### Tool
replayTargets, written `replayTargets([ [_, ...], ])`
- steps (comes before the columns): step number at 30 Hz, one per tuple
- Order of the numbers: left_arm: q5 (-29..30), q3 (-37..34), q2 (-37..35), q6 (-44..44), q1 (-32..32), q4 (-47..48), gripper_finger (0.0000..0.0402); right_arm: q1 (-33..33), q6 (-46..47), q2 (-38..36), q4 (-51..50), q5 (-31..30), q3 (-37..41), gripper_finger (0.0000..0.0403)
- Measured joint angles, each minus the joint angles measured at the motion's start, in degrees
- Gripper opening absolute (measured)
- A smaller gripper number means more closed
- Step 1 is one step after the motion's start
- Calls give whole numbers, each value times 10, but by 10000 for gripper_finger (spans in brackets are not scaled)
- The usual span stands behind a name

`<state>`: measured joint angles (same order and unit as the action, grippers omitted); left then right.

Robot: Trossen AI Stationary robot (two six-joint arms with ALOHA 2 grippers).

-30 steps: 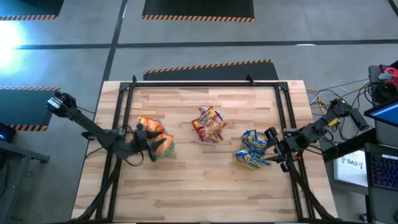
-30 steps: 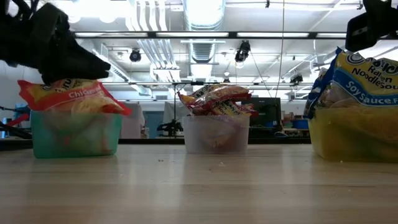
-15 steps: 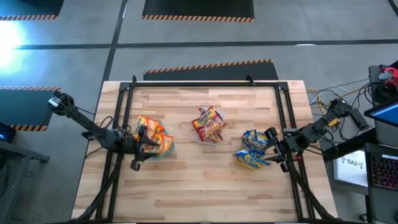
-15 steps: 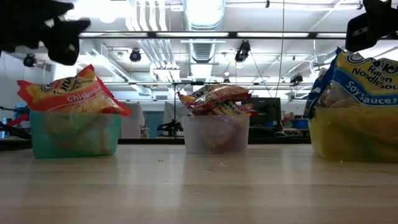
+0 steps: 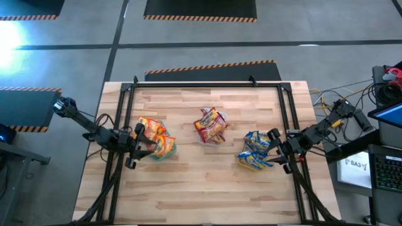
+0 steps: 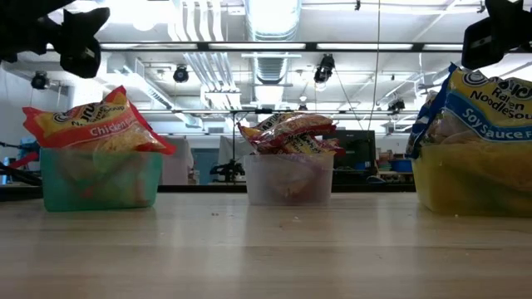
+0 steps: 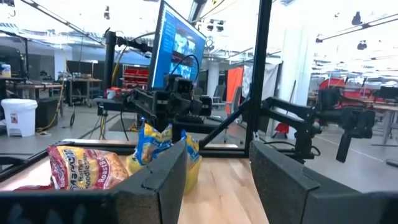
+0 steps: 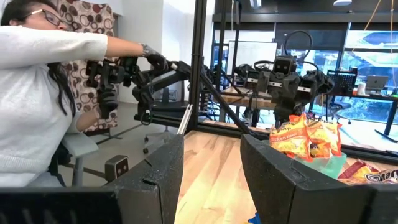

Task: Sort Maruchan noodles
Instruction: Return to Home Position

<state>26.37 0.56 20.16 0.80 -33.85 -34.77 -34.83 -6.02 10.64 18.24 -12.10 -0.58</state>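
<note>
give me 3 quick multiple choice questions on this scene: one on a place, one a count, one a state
1. The blue-yellow packets lie in: A the green bin B the clear bin C the yellow bin
2. Bins on the table: A two B three C four
3. The left gripper is: A shut on a packet B open, empty C shut on a rim
1 C: they fill the yellow bin, beside the right gripper.
2 B: green, clear and yellow stand in a row.
3 B: its fingers stand apart, nothing between.
</note>
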Motion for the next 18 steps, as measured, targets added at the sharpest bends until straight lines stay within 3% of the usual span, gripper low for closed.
replayTargets([
  [9, 0, 0, -97, -25, 0, 122, 158, 0, 0, 0, 0, 0, 0, 150],
  [18, 0, 0, -173, -43, 0, 186, 158, 0, 0, 0, 0, 0, 0, 150],
])
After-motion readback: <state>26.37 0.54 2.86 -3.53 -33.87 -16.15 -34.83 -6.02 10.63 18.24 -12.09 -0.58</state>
